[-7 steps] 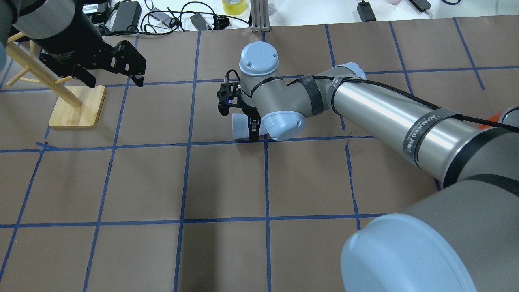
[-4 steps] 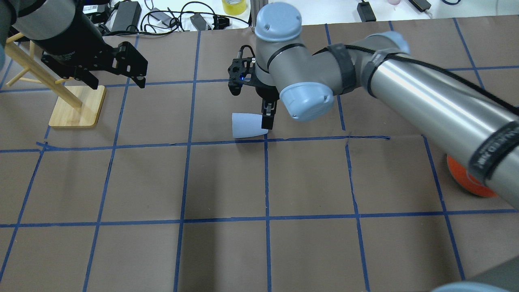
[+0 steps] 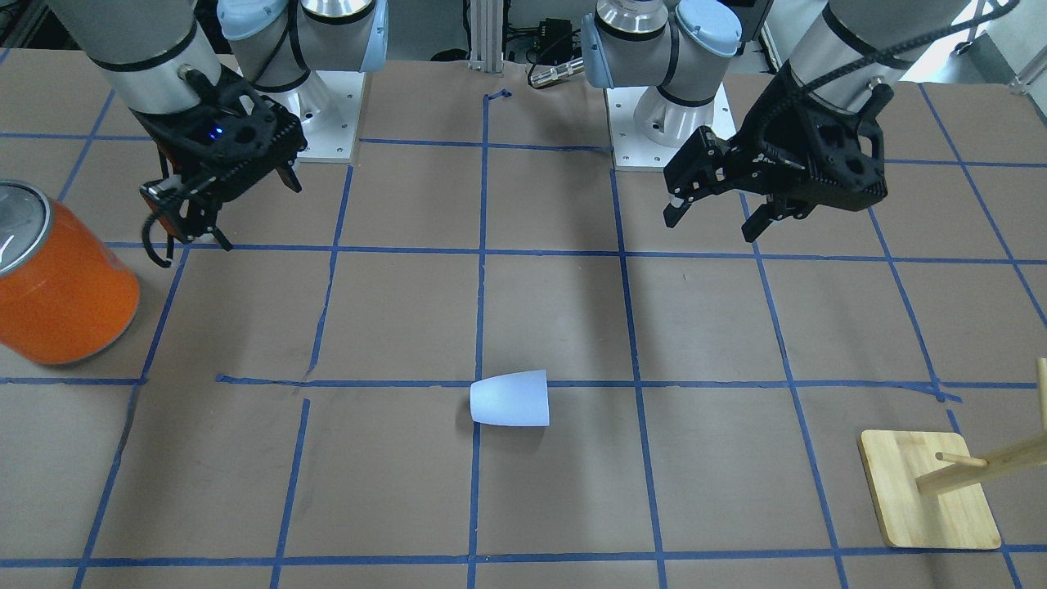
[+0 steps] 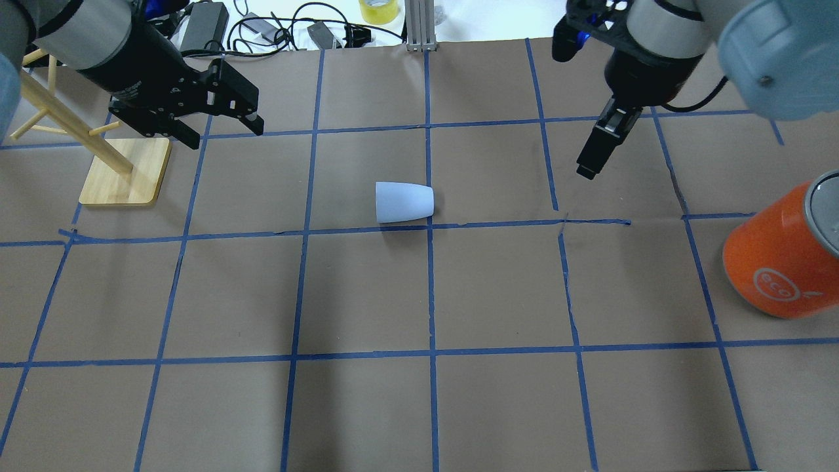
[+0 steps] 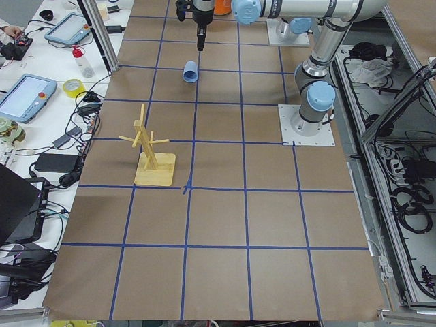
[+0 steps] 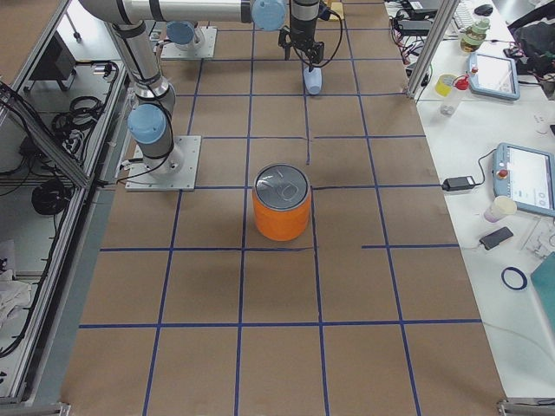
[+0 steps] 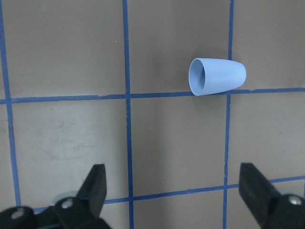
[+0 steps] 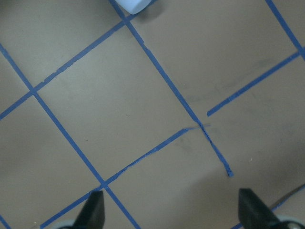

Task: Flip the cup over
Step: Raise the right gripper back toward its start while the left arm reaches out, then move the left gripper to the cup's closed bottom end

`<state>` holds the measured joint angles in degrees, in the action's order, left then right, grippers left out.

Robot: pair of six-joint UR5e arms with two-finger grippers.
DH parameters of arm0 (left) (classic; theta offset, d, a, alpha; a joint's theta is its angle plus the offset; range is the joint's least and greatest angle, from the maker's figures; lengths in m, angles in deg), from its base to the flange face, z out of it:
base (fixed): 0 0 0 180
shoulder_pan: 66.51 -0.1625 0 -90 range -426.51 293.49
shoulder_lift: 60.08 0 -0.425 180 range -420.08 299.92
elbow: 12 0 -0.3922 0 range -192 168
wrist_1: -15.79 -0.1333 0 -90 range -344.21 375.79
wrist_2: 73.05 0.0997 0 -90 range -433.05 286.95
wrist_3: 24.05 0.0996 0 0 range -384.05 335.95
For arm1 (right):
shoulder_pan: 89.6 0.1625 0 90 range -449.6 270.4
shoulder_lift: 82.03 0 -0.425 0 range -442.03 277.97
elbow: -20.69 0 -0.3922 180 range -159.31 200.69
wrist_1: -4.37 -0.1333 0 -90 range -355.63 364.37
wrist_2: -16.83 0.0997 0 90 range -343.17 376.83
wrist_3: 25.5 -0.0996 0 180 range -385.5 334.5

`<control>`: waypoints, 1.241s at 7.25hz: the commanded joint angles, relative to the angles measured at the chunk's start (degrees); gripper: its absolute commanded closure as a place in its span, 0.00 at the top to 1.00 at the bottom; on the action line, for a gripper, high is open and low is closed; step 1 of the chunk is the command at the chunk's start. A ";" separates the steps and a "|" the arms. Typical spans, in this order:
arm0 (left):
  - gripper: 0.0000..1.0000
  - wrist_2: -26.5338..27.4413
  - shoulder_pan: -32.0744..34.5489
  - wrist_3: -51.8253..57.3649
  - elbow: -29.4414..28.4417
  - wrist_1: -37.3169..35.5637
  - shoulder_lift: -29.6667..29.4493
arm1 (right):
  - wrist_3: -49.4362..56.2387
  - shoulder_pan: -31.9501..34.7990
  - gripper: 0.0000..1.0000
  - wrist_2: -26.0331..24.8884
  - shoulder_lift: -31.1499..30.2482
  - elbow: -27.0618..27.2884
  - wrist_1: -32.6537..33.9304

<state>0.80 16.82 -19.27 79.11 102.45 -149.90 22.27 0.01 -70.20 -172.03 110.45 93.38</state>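
Observation:
The pale blue-white cup (image 4: pixel 403 202) lies on its side on the brown paper at the table's middle, rim toward the left arm's side. It also shows in the front view (image 3: pixel 511 398), in the left wrist view (image 7: pixel 217 76) and at the top edge of the right wrist view (image 8: pixel 136 5). My left gripper (image 4: pixel 224 133) is open and empty, raised well away from the cup near the rack. My right gripper (image 4: pixel 585 172) is open and empty, raised well away from the cup on its other side; it also shows in the front view (image 3: pixel 190 245).
A large orange can (image 4: pixel 780 262) with a silver top stands at the right arm's side of the table. A wooden peg rack (image 4: pixel 124 170) on a square base stands at the left arm's side. Cables and adapters (image 4: pixel 275 29) lie beyond the far edge.
My right gripper was down at the cup; it has risen and drawn back far to the right, empty. The cup stays on its side. My left gripper shifted slightly right.

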 commanded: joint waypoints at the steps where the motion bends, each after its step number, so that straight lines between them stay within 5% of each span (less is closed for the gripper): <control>1: 1.00 -10.78 -0.81 -1.33 2.31 -4.53 -5.68 | -21.21 -1.37 1.00 -0.15 -2.01 0.07 -1.29; 4: 1.00 -26.63 -0.63 -3.54 3.72 -12.47 -13.95 | -46.71 -1.28 1.00 -5.40 -2.36 -0.11 -0.42; 7: 1.00 -27.18 -0.28 -3.45 14.86 -27.56 -19.15 | -50.23 -1.19 1.00 -4.73 -2.28 -0.02 4.76; 9: 1.00 -34.97 -0.28 -3.28 15.06 -29.94 -22.66 | -49.62 -1.11 1.00 -3.85 -2.71 -0.02 6.88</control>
<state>-30.00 16.53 -22.65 93.51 75.06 -170.36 -27.50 -1.16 -74.68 -174.43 110.41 99.27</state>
